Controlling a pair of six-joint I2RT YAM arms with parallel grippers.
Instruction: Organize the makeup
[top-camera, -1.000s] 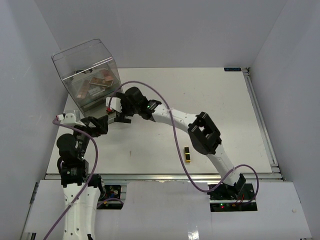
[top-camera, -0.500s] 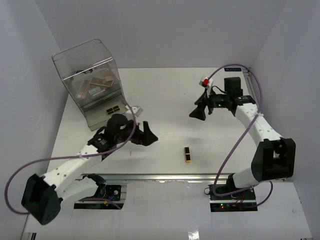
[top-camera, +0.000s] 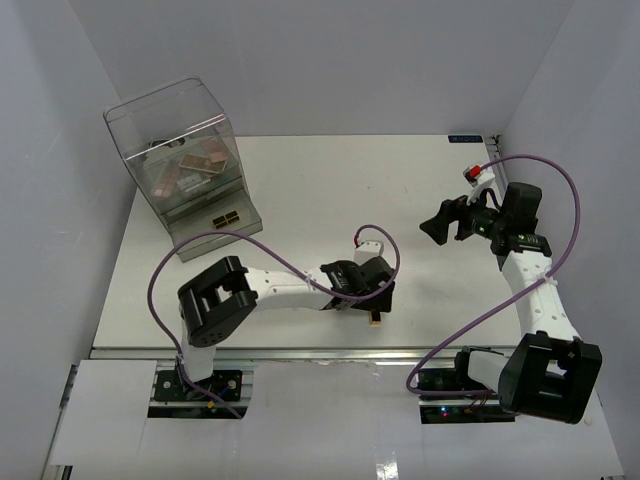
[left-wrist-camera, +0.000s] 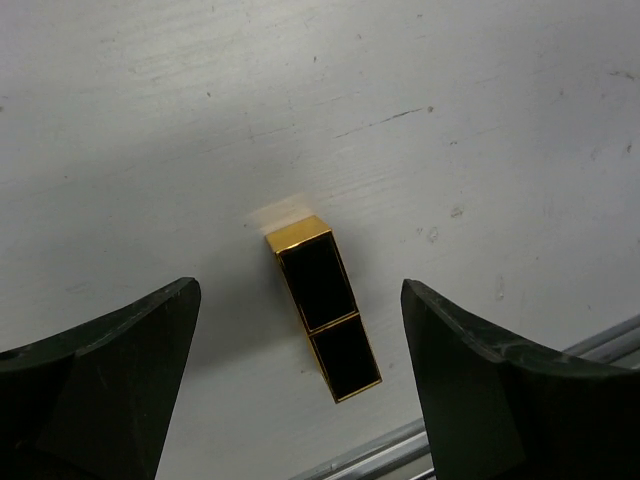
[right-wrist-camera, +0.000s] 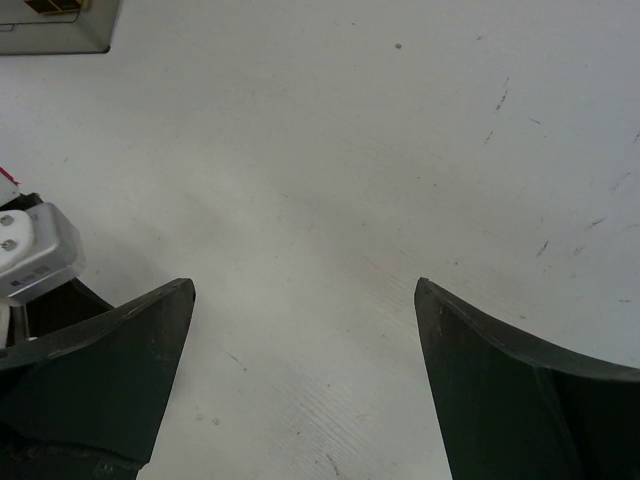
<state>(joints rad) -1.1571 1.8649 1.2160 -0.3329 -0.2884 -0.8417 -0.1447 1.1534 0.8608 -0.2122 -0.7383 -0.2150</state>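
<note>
The loose lipstick tube (left-wrist-camera: 323, 305) lies flat on the worktop (top-camera: 420, 180) at about 6 o'clock, close to the near edge. The left claw (left-wrist-camera: 297, 288) hangs over it, released and spread wide, one finger at 9 o'clock and the other at 3 o'clock of the tube, neither touching it. The right claw (right-wrist-camera: 305, 284) is also released and holds nothing, above bare worktop over at 3 o'clock. The step in hand looks like the pick-up of this tube, probably to carry it to the clear box (top-camera: 175, 140) at 10 o'clock, where palettes (top-camera: 195, 165) lie inside and two more tubes (top-camera: 228, 218) rest at its foot. In the wrist view the tube's long axis runs from 11 to 5 o'clock, so it sits skewed between the fingers. A small wrist turn would let the pads meet its long flat sides squarely. Come straight down until the fingers bracket it near the seam between cap and body, then close gently. The smooth case may twist or skid towards the edge if one pad arrives first.
</note>
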